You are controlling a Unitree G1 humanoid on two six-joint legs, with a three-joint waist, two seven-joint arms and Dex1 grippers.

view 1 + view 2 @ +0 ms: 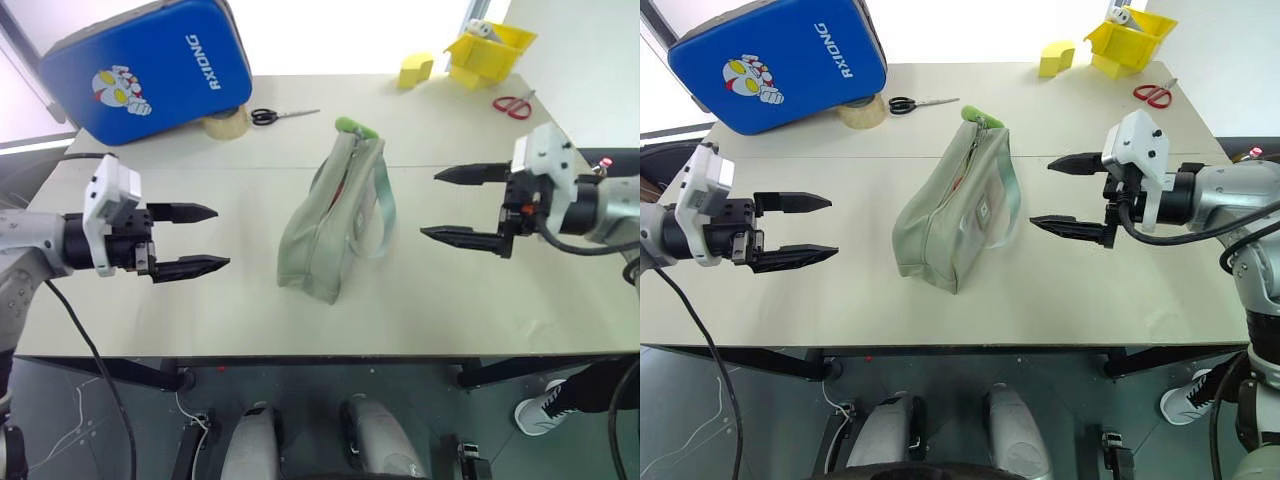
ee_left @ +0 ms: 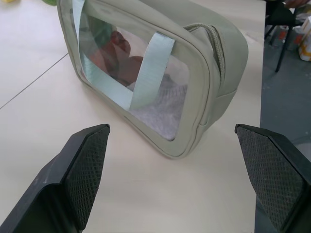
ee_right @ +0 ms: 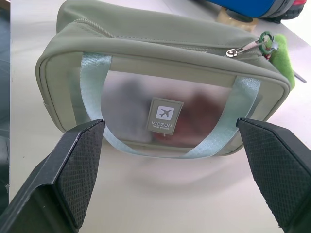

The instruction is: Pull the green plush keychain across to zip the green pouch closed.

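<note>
1. While one green pouch (image 1: 335, 222) stands mid-table, both grippers hover apart from it, touching nothing.
2. Left gripper (image 1: 203, 238) and right gripper (image 1: 447, 205): fingers spread wide, empty.
3. One green plush keychain (image 3: 283, 57) hangs at the pouch's far end.
</note>
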